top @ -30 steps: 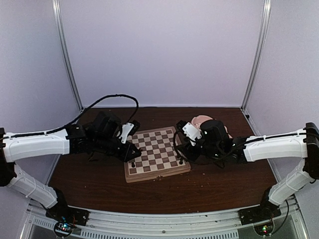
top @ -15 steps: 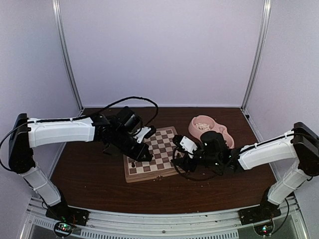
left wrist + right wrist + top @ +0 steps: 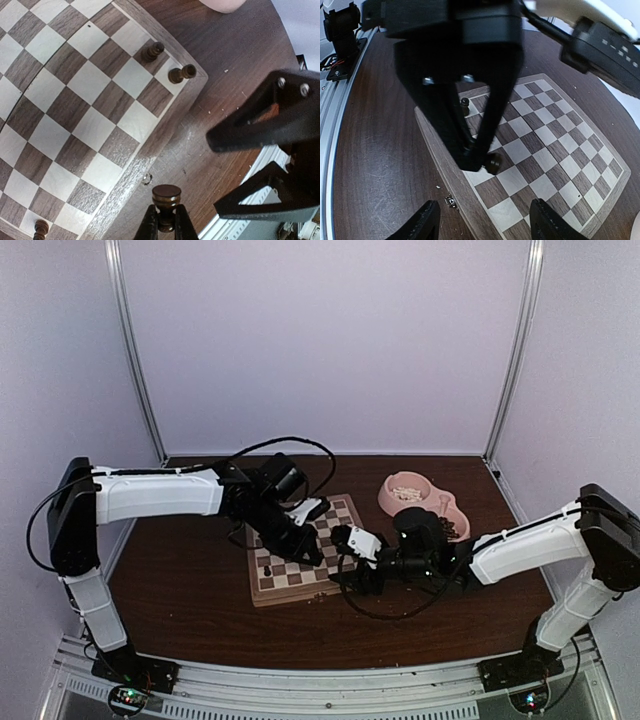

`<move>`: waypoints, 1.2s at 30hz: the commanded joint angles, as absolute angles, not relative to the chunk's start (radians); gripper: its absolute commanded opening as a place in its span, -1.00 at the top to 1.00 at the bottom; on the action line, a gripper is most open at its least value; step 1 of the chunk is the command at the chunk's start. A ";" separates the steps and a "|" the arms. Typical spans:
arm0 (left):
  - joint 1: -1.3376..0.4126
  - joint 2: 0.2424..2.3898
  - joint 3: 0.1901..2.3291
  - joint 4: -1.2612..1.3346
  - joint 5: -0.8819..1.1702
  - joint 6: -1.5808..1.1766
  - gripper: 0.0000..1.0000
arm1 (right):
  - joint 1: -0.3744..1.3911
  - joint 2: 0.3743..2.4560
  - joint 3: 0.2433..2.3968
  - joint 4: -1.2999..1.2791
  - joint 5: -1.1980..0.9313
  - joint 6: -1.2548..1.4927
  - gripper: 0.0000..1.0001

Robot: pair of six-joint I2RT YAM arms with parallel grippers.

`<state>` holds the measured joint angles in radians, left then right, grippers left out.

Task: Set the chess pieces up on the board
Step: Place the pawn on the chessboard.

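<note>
Above board [image 3: 155,150] near edge: left gripper [image 3: 166,220] pinching one dark chess piece [image 3: 166,196] for placement; right gripper [image 3: 487,222] spread wide, empty, standing by.

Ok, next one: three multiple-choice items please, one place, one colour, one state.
1. Relative to the board, the pink double bowl sits: A on it; B beside it, to its right; C left of it.
2. The chess piece in the left gripper is: A cream; B dark brown; C red.
3. The right gripper is: A open, empty; B shut on a piece; C shut on the bowl.
Key: B, bowl clear of the frame; B, dark turned wood pinched; A, fingers wide apart, gripping nothing.
</note>
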<state>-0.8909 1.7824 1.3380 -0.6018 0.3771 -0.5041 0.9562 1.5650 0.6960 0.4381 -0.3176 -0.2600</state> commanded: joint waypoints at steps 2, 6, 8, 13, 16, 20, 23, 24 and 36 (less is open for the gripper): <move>-0.887 1.868 1.483 -0.791 0.283 -0.476 0.85 | 0.966 1.573 0.697 0.466 -0.295 -0.302 -0.25; -0.885 1.928 1.592 -0.918 0.192 -0.434 0.83 | 0.966 1.556 0.703 0.434 -0.254 -0.305 -0.19; -0.885 1.969 1.661 -1.002 0.117 -0.411 0.83 | 0.966 1.540 0.694 0.435 -0.223 -0.300 -0.17; -0.885 2.077 1.831 -1.181 -0.028 -0.344 0.82 | 0.966 1.493 0.645 0.498 -0.143 -0.292 -0.15; -0.885 2.145 1.912 -1.259 -0.091 -0.322 0.83 | 0.966 1.464 0.627 0.508 -0.101 -0.288 -0.13; -0.880 2.216 1.980 -1.325 -0.140 -0.300 0.81 | 0.966 1.421 0.589 0.546 -0.051 -0.279 -0.13; -0.873 2.263 2.023 -1.378 -0.161 -0.277 0.78 | 0.966 1.406 0.571 0.566 -0.014 -0.285 -0.13; -0.870 2.272 2.032 -1.395 -0.171 -0.271 0.78 | 0.966 1.404 0.570 0.565 -0.007 -0.287 -0.13; -0.854 2.303 2.076 -1.381 -0.084 -0.250 0.44 | 0.966 1.386 0.569 0.542 0.018 -0.299 -0.13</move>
<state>-0.8616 2.2951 2.0426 -1.3796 -0.1219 -0.2691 0.9607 1.4170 0.5804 0.5343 -0.0227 -0.2905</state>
